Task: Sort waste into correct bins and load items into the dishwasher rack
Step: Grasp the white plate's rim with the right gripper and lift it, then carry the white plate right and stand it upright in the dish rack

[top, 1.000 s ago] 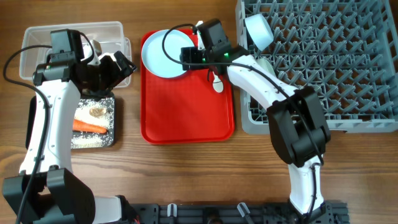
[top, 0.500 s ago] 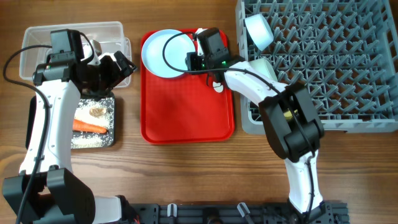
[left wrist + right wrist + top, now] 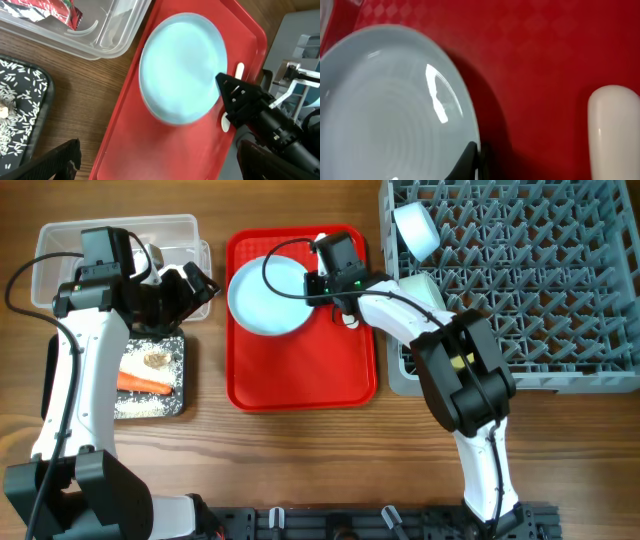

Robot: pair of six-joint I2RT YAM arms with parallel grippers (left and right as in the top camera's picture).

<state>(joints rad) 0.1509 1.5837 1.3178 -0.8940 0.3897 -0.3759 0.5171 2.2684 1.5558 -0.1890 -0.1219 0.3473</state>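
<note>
Your right tool [image 3: 314, 282] is pressed together on the rim of the pale blue plate [image 3: 262, 298], pinching the edge that faces the tray's right lip. The wrist view shows a dark finger biting that rim. The plate sits over the upper middle of the red tray [image 3: 300, 380]. I cannot tell whether any of its edge is off the tray. The white spoon [image 3: 612, 130] lies on the tray just beside the right tool, toward the right lip.

As I judge it, the step in hand is carrying the plate to the rack [image 3: 520, 290], which stands on the desk [image 3: 300, 450] just right of the tray. An edge pinch lets a plate swing, so raise it slowly and straight until it clears the tray's lip, and only then travel right. Do not sweep low, because the spoon is in the path. A bowl [image 3: 415, 230] stands in the rack near the tray's top right corner. Pick a free row of pegs past it and lower the plate on edge between them.

Your left tool [image 3: 200, 283] is spread wide, hanging left of the tray over the clear tub [image 3: 60, 240]. Leave it there, out of the way.
</note>
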